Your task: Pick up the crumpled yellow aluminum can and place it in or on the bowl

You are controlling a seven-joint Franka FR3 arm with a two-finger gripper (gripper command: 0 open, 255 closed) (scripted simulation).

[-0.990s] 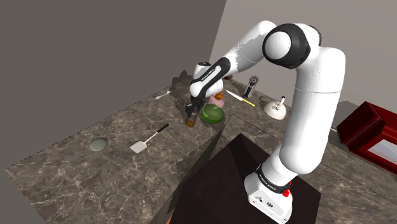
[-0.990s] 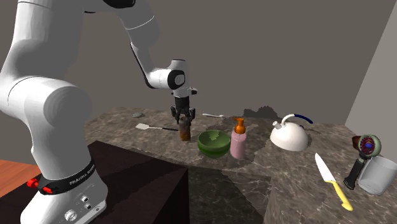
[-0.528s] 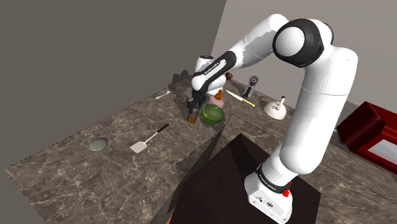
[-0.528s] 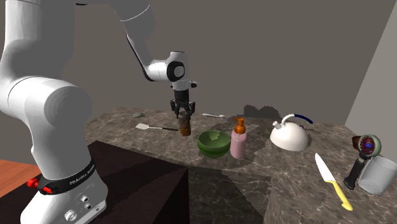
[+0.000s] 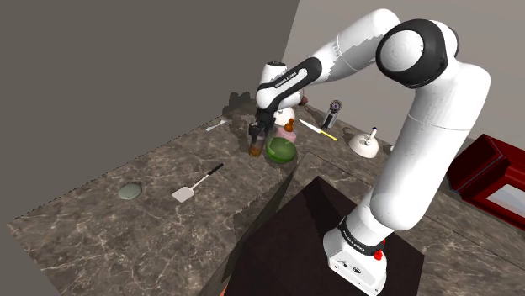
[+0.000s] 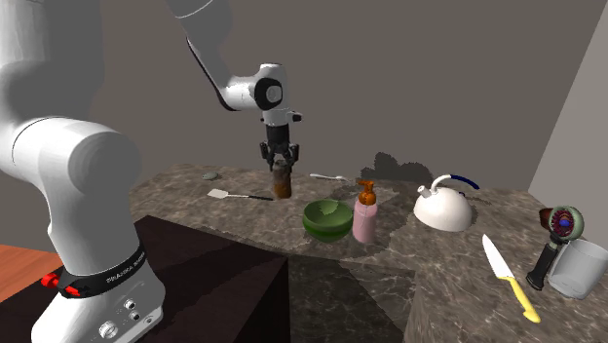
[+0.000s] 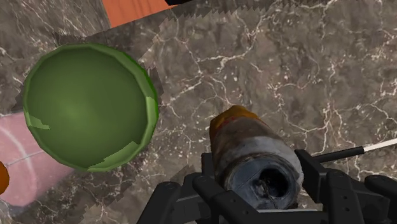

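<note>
Spatula point(image 6: 232, 196): flat, pale blade, thin dark handle, lying on veined brown-grey marble counter point(image 6: 448, 258). Can point(image 6: 284, 181): mottled rust-brown and grey, dented; in the wrist view its near end point(image 7: 254, 159) is dull grey with a dark ragged hole, its far end orange-yellow. Gripper point(image 6: 281, 156) is clamped on it, a black finger on each side, can upright. It hangs just beside the bowl point(image 6: 326, 229), on the second exterior view's left, not over it. Bowl: round, glossy green, chipped-looking rim. Then a pink pump bottle point(image 6: 365, 214) with orange top, touching the bowl. White domed kettle point(image 6: 443, 207). Yellow-handled knife point(image 6: 509, 278).
</note>
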